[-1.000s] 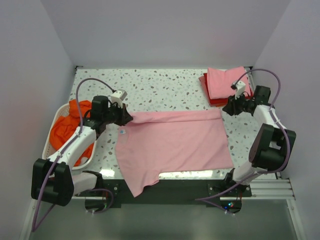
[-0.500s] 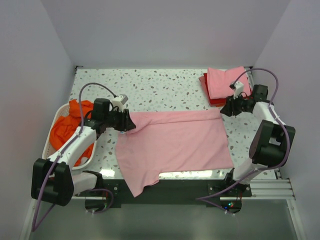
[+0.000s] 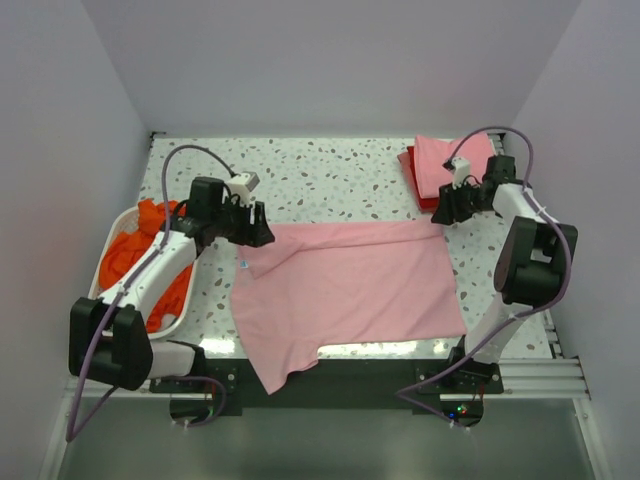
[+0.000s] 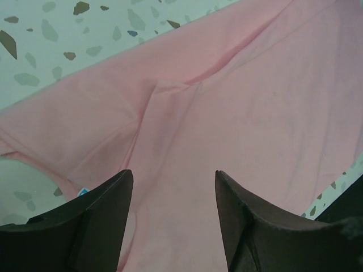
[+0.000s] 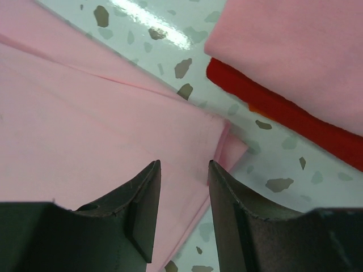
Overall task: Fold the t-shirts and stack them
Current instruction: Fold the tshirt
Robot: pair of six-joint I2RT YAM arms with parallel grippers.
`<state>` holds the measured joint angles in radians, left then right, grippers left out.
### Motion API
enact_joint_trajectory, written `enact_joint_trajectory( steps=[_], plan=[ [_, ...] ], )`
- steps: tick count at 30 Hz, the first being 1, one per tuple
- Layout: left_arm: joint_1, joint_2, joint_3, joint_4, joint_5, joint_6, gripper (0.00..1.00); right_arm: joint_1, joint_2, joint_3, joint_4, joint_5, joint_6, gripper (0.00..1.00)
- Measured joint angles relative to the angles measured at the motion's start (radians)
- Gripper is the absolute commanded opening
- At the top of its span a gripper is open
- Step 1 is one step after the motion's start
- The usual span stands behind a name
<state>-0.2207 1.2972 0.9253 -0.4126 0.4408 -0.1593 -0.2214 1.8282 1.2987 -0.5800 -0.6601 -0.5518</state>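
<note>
A light pink t-shirt (image 3: 350, 285) lies spread flat across the middle of the table, one sleeve hanging over the near edge. Its far strip is folded over onto it. My left gripper (image 3: 262, 237) hovers open over the shirt's collar end (image 4: 238, 102), with nothing between its fingers. At the shirt's far right corner (image 5: 85, 113), my right gripper (image 3: 440, 214) also stands open just above the cloth. A folded pink t-shirt (image 3: 450, 160) rests on a folded red one (image 3: 425, 198) at the back right. An orange t-shirt (image 3: 125, 258) is bundled in the basket.
A white slotted laundry basket (image 3: 112, 235) stands at the left table edge beside my left arm. The folded stack (image 5: 295, 51) lies close to my right gripper (image 5: 183, 165). Side walls close in the speckled table (image 3: 330, 180) on both sides.
My left gripper has opened and let go of the pink shirt's collar end. My right gripper has drawn slightly back and left at the shirt's far right corner.
</note>
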Motion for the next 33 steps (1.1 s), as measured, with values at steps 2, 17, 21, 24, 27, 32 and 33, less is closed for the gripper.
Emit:
enact_joint_trajectory(
  steps=[2, 17, 21, 24, 27, 32, 33],
  plan=[
    [-0.004, 0.034, -0.002, -0.001, -0.011, 0.016, 0.65, 0.0, 0.018, 0.013, -0.003, 0.025, 0.01, 0.43],
    [-0.012, 0.026, -0.101, 0.045, -0.055, 0.052, 0.66, 0.053, 0.11, 0.056, 0.015, 0.142, 0.085, 0.41],
    [-0.012, 0.023, -0.102, 0.059, -0.055, 0.052, 0.66, 0.053, 0.118, 0.069, 0.02, 0.146, 0.095, 0.32],
    [-0.012, 0.023, -0.104, 0.061, -0.055, 0.052, 0.66, 0.053, 0.125, 0.081, 0.024, 0.145, 0.1, 0.22],
    [-0.012, 0.023, -0.105, 0.061, -0.055, 0.052, 0.66, 0.053, 0.13, 0.082, 0.026, 0.144, 0.103, 0.05],
    [-0.012, 0.023, -0.105, 0.065, -0.055, 0.052, 0.66, 0.053, 0.127, 0.072, 0.035, 0.141, 0.098, 0.0],
    [-0.012, 0.023, -0.105, 0.066, -0.055, 0.052, 0.66, 0.053, 0.123, 0.064, 0.036, 0.141, 0.097, 0.0]
  ],
)
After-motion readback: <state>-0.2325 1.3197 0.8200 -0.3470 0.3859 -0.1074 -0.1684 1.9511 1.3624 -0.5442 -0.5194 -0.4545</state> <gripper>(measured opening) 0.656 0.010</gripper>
